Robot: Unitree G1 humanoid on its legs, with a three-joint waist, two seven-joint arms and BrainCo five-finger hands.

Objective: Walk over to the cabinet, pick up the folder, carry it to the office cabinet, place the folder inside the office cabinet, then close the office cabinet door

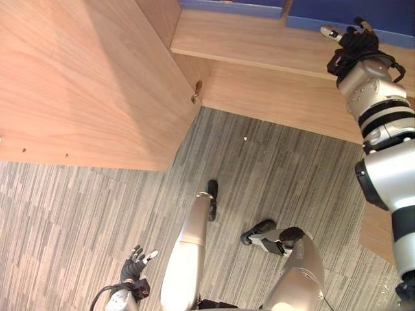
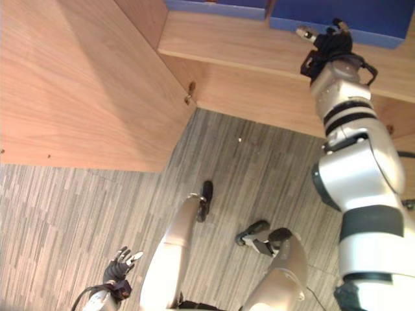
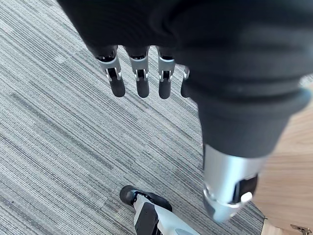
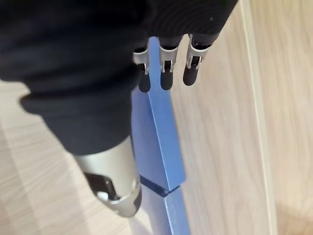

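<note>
The blue folder [image 4: 159, 139] sat on the office cabinet's shelf [image 1: 259, 42] beneath the right hand's [image 1: 353, 42] straight, unclamped fingers, seemingly already placed, while the left hand [image 1: 135, 264] hung slack-fingered and the cabinet door [image 1: 84, 78] awaited closing.

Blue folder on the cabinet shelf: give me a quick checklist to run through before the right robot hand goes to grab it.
1. Right robot hand open: ok, its fingers are straight.
2. Hand lined up with the blue folder: ok, the fingertips are over its edge on the shelf. Whether they touch it: cannot tell.
3. Folder gripped: not ok, nothing is curled round it yet.
4. Right folder chosen: cannot tell, a second blue folder lies end to end with it.
5. Left robot hand free: ok, open and low over the carpet.
6. Wooden door clear of the reaching arm: ok, it stands well to the left.
</note>
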